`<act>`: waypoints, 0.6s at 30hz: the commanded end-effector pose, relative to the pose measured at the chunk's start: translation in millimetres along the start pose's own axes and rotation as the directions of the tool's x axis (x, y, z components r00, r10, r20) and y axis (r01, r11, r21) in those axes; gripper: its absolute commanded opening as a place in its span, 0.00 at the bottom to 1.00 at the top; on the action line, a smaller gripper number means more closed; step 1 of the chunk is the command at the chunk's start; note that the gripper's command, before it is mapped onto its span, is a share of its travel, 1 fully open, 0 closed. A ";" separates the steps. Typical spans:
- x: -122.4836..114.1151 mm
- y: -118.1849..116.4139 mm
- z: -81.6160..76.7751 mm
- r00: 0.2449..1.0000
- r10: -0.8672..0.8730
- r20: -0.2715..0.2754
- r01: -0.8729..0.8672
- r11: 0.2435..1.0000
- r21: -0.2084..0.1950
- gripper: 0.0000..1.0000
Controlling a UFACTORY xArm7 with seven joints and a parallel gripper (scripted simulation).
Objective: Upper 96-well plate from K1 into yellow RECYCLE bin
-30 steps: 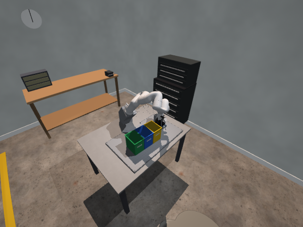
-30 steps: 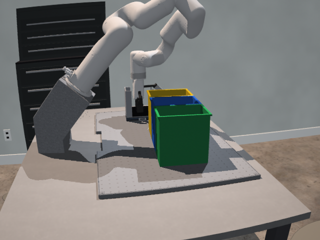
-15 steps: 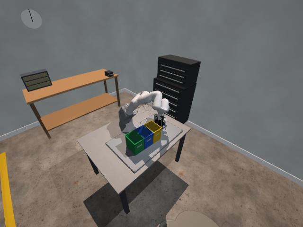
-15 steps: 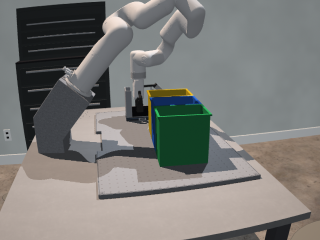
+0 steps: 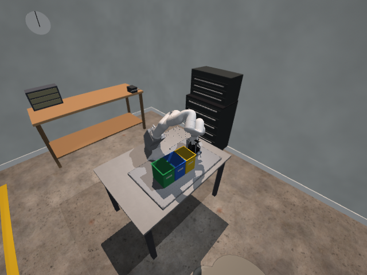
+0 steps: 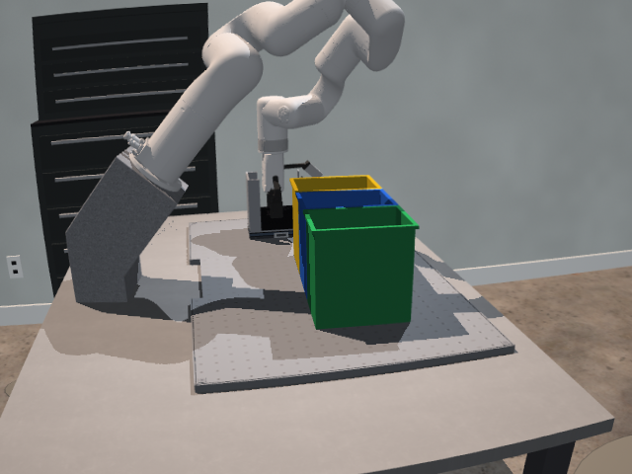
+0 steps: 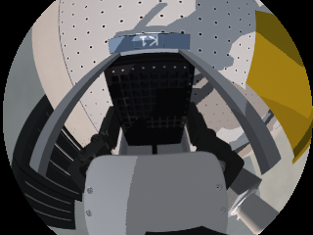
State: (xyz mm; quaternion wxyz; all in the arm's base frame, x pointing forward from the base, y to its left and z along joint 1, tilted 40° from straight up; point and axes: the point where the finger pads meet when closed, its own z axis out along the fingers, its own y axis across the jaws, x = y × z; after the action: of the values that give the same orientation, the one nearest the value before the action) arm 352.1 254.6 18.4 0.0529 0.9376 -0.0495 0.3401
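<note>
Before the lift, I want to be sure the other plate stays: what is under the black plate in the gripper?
The gripper is shut on the upper plate in the rack K1. The plate's black top covers all below it; no lower plate shows.
</note>
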 end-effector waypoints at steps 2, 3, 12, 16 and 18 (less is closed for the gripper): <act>0.1 -1.2 -4.2 1.000 -0.001 -0.001 0.001 1.000 0.003 0.00; 0.1 -1.2 -4.9 1.000 -0.001 -0.001 0.001 1.000 0.003 0.00; 0.1 -1.2 -10.9 1.000 -0.001 -0.001 0.001 1.000 0.003 0.00; 0.1 -1.2 -10.9 1.000 -0.001 -0.001 0.001 1.000 0.003 0.00; 0.1 -1.2 -10.8 1.000 -0.001 -0.001 0.001 1.000 0.003 0.00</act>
State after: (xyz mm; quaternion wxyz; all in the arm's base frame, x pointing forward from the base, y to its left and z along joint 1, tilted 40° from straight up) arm 346.1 255.9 25.7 0.0529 0.9376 -0.0495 0.3401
